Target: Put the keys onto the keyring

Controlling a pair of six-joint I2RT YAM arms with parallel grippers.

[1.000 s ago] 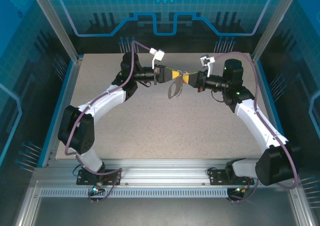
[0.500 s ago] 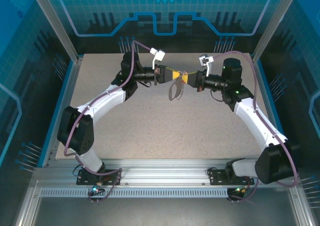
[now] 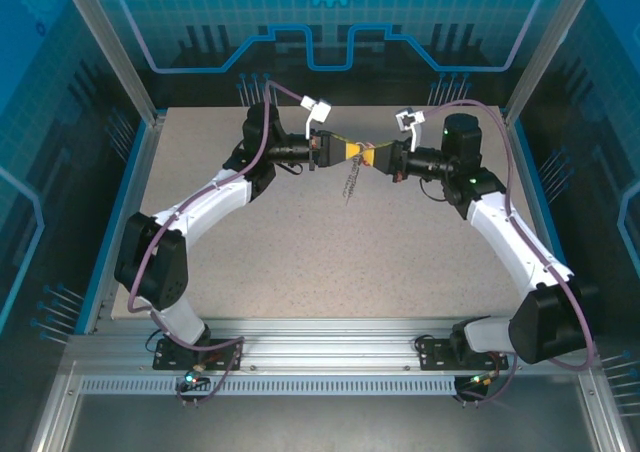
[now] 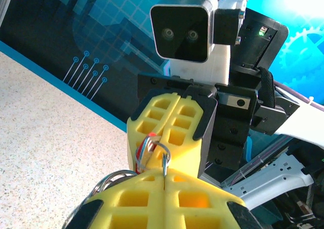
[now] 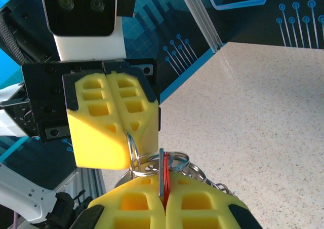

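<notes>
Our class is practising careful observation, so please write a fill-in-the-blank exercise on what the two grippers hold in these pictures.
1. The right gripper is shut on a key whose head is ___ in colour.
2. The left gripper is not open but ___ on the keyring.
3. The fingers of both grippers are ___ in colour.
Missing words: red; shut; yellow.

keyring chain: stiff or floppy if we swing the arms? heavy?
Likely floppy: the chain sags in loose links beside the right tool instead of holding a line. Probably light: the keyring hangs by thin wire pinched in the left tool. It would likely sway with any arm move.
</notes>
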